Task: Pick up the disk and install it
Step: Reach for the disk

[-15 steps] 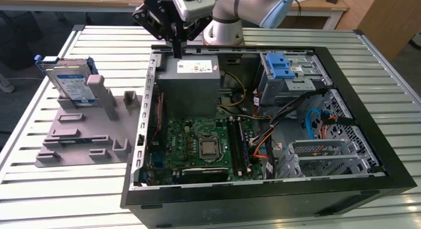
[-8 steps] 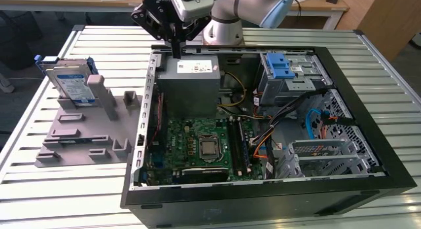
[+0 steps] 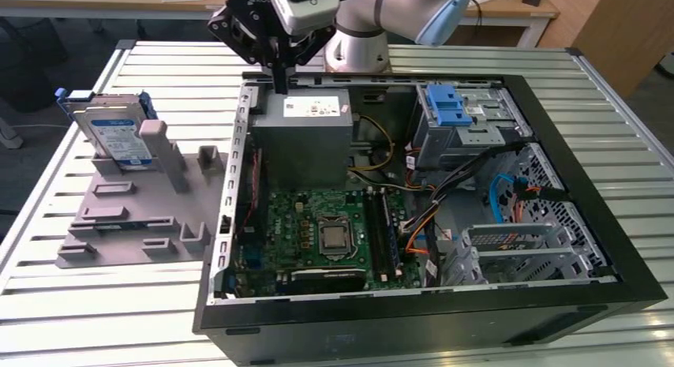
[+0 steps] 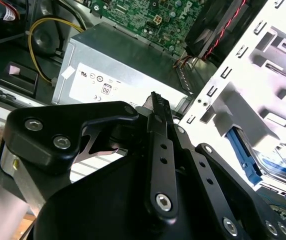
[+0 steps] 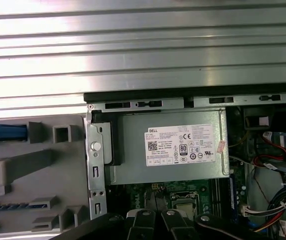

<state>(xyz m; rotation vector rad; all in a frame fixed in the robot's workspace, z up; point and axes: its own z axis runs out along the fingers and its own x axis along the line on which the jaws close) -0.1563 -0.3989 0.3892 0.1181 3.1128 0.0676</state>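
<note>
At the exterior view's left, the disk [image 3: 114, 134] stands upright on its edge in a slot of a grey holder [image 3: 126, 217]. The holder lies flat on a slatted metal table [image 3: 63, 304]. The disk's labelled face shows, with its blue frame along the far side. In the first wrist view its blue edge [image 5: 5, 132] sits just beside the holder's blocks. The disk is well apart from the gripper and nothing touches it.

Next comes the open computer case [image 3: 421, 312], lying on its side. The arm [image 3: 400, 12] reaches in from beyond the case's far rim and bends at the wrist, so that the gripper [image 3: 280, 83] points straight down. Its tips hang at that far rim, just above the far corner of a grey metal box [image 3: 305, 142] with a white sticker. I cannot tell whether they touch it. The fingers look drawn together into one thin point with nothing between them.

Nearer the camera lies a green circuit board [image 3: 305, 233]. Toward the exterior view's right stands a blue latch [image 3: 447, 106] on a metal cage.
</note>
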